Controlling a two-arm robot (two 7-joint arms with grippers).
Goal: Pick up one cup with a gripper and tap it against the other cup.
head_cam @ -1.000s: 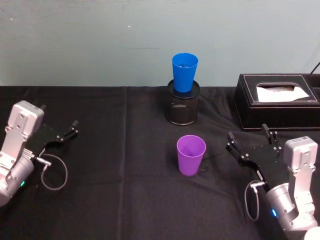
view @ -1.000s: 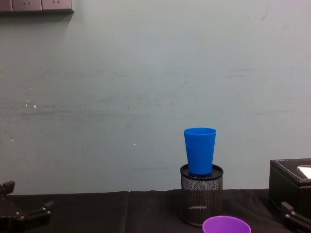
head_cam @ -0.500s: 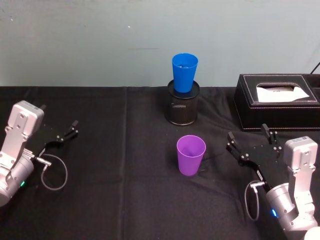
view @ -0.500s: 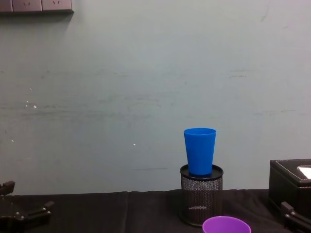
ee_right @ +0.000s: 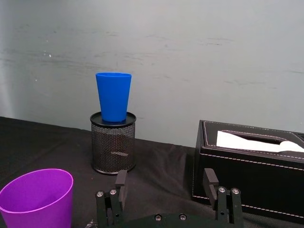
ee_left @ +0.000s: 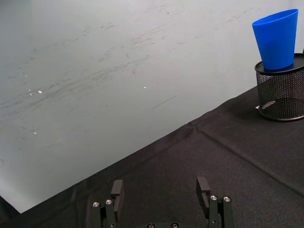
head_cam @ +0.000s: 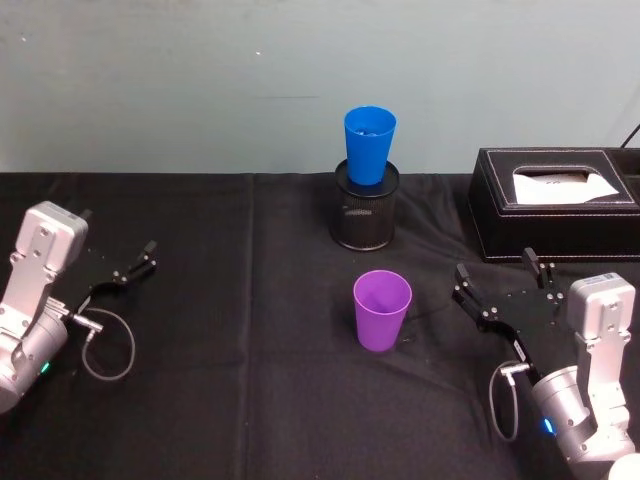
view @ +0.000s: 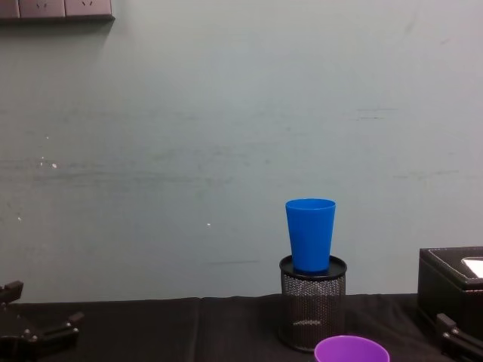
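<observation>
No shift: purple cup (head_cam: 382, 309) untouched, upright.

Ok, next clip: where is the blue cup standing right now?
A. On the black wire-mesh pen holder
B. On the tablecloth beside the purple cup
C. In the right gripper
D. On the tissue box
A: the blue cup stands upright on top of the upturned black wire-mesh pen holder, behind the purple cup.
</observation>
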